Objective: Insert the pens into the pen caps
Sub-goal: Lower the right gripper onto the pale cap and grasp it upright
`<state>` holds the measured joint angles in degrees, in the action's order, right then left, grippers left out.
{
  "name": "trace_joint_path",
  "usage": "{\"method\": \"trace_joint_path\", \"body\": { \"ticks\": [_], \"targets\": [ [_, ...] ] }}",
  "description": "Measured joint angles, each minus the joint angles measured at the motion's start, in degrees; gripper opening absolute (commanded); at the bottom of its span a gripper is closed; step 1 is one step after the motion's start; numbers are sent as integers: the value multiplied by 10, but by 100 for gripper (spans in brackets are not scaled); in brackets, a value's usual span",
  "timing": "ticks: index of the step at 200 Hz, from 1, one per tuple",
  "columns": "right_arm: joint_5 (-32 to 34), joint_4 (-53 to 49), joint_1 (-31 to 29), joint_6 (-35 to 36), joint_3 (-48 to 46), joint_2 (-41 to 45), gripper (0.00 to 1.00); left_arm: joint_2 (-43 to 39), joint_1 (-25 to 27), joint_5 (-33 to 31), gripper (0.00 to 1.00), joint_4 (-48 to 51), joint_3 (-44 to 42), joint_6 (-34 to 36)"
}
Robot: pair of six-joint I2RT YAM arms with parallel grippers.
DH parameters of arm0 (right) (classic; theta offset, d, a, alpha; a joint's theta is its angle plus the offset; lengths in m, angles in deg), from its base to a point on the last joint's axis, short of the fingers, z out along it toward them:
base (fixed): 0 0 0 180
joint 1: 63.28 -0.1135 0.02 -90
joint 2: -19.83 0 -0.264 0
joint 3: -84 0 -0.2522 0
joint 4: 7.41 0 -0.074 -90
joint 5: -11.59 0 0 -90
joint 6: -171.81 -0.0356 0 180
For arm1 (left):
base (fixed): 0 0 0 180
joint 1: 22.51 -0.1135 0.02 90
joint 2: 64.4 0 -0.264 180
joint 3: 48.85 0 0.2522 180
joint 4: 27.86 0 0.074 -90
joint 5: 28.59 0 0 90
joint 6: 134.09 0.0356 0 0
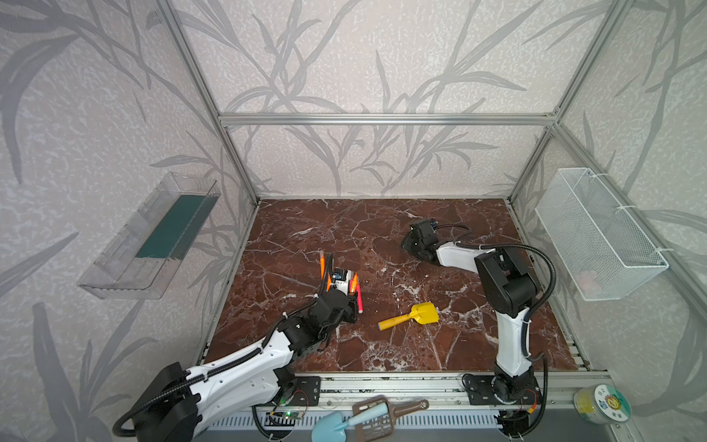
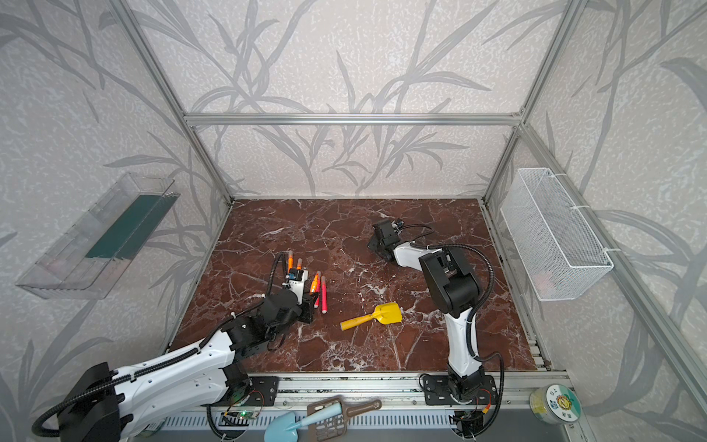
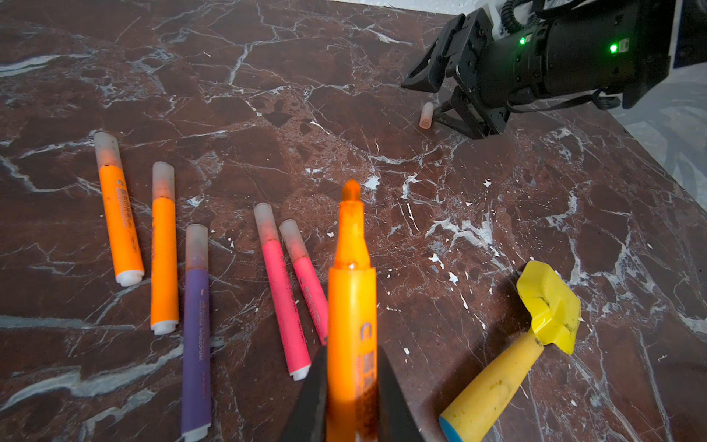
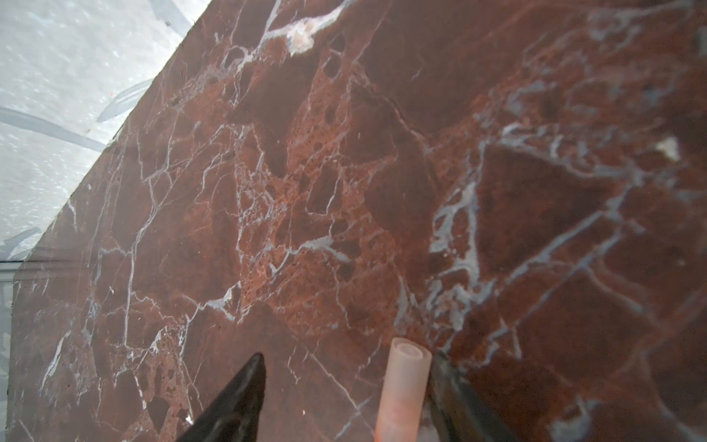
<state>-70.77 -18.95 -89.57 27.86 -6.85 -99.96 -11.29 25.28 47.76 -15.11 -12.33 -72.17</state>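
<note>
Soft even light; soft shadows; top views bowed at edges; pen cap blurred close-up.

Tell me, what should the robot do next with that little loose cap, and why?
Probably close the right tool on the pen cap. The cap lies on the table between its open jaws, close beside one finger, not yet gripped. The left tool holds an uncapped orange pen, which needs that cap.
</note>
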Motion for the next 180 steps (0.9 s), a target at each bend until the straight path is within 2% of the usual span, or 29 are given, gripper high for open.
{"method": "trace_joint_path", "body": {
  "ticks": [60,120,180],
  "targets": [
    [31,-110,-12,52,59,-17,61,-2,-2,0,0,0,0,0],
    [93,-216,-39,104,132,-53,51,-2,-3,0,0,0,0,0],
    [127,-282,-40,132,178,-78,51,-2,-3,2,0,0,0,0]
  ]
}}
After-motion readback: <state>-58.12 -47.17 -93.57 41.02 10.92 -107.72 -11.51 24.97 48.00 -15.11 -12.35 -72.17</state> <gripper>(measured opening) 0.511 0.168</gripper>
